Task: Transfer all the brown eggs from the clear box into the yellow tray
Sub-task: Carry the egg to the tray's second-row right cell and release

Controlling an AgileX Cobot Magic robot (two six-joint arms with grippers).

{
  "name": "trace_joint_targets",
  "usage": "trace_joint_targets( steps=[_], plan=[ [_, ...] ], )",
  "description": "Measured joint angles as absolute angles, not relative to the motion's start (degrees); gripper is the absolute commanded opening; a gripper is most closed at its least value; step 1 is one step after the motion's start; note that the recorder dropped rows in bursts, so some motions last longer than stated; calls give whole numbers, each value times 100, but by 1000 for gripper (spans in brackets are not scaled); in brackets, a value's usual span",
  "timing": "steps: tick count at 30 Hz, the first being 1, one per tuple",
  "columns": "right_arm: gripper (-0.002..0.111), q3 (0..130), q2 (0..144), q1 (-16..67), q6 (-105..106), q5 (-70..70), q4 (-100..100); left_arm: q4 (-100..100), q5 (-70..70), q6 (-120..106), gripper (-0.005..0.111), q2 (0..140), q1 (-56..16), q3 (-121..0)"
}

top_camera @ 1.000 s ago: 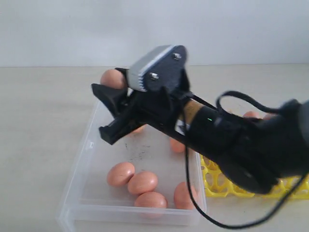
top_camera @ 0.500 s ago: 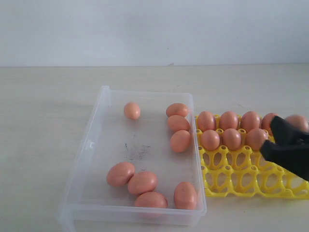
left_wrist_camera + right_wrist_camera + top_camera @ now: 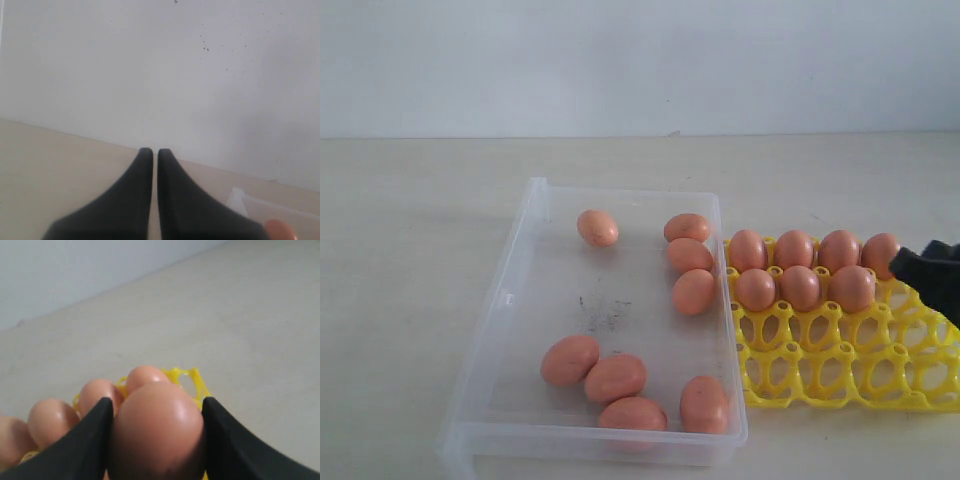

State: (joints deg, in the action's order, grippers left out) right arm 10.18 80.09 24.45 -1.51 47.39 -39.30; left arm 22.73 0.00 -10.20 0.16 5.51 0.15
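Eight brown eggs (image 3: 619, 378) lie in the one clear box (image 3: 510, 298): four bunched at its near end, three along the wall facing the tray, one alone toward its far end. The single yellow tray (image 3: 840, 368) shows seven eggs seated, four in its far row, three in the next. One more egg (image 3: 157, 432) sits between an end effector's (image 3: 156, 440) jaws.

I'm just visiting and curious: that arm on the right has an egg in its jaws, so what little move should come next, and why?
Probably ease the held egg down into the free cup at the right end of the yellow tray's second row. The right gripper clamps it just above the tray, and that row already holds three eggs.
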Motion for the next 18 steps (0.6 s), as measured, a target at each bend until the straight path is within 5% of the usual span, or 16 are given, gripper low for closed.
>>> trace_joint_targets(
  steps=[6,18],
  plan=[
    [0,1765,8681,1458,-263,3386,-2421,2273,0,-1020,4,16,551,15],
    [0,1774,10010,1387,-301,4759,-1751,2273,0,-1020,4,16,551,15]
  ],
)
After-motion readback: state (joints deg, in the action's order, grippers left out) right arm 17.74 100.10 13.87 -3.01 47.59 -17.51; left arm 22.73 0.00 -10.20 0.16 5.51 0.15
